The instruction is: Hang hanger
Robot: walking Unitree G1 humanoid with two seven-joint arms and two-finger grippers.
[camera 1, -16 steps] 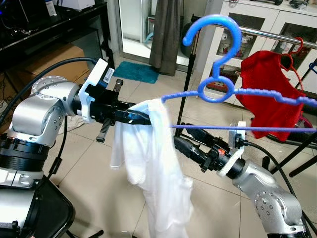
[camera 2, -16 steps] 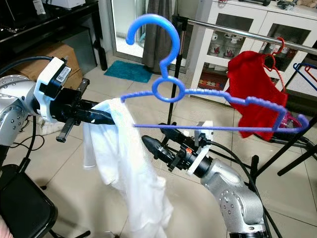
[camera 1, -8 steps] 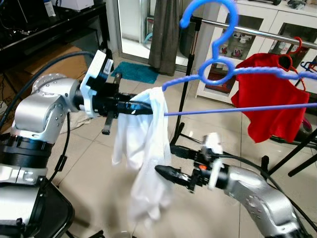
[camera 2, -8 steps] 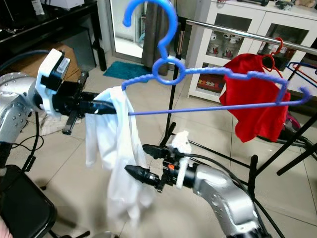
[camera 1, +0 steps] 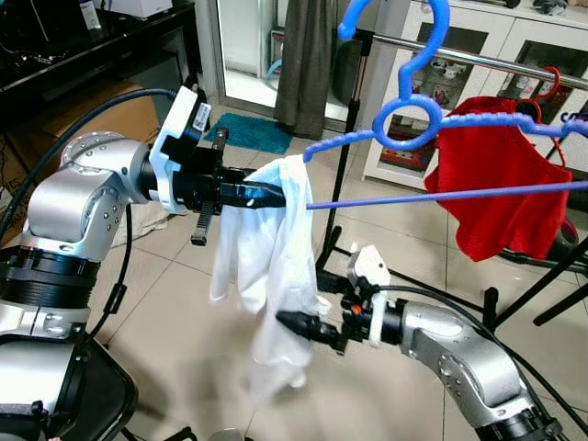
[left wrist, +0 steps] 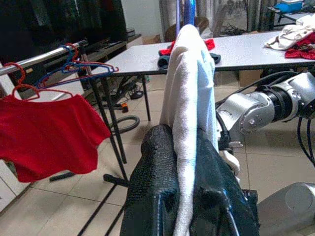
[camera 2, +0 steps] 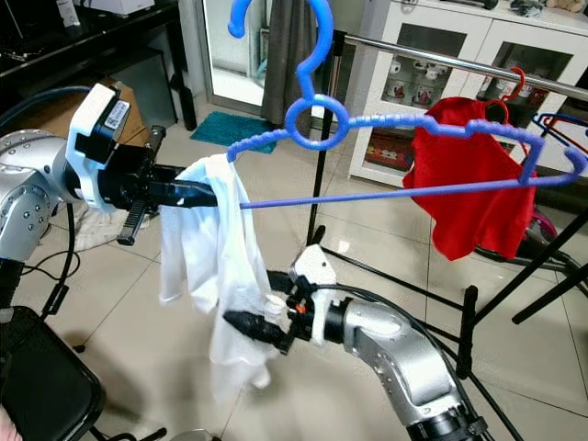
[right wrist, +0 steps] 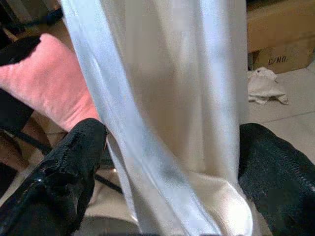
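Note:
A blue plastic hanger (camera 1: 413,197) is held up slightly tilted before the rail, its hook high near the top edge. A white garment (camera 1: 266,266) drapes over its left end. My left gripper (camera 1: 266,195) is shut on that cloth-covered end; the left wrist view shows the white garment (left wrist: 189,123) pinched between the fingers (left wrist: 157,191). Lower down, my right gripper (camera 1: 299,301) is open, its fingers either side of the hanging cloth. In the right wrist view the white garment (right wrist: 167,123) hangs between the two fingers (right wrist: 64,182).
A metal clothes rail (camera 1: 496,62) runs across the back right, with a red garment (camera 1: 496,184) on a red hanger. Its black legs (camera 1: 542,285) spread over the tiled floor. White cabinets stand behind; a black desk (camera 1: 83,50) is at the left.
My right arm has dropped from under the hanger's bar and come in at the garment's lower part, fingers now astride the cloth. The hanger has risen a little and sits more tilted, its right end higher.

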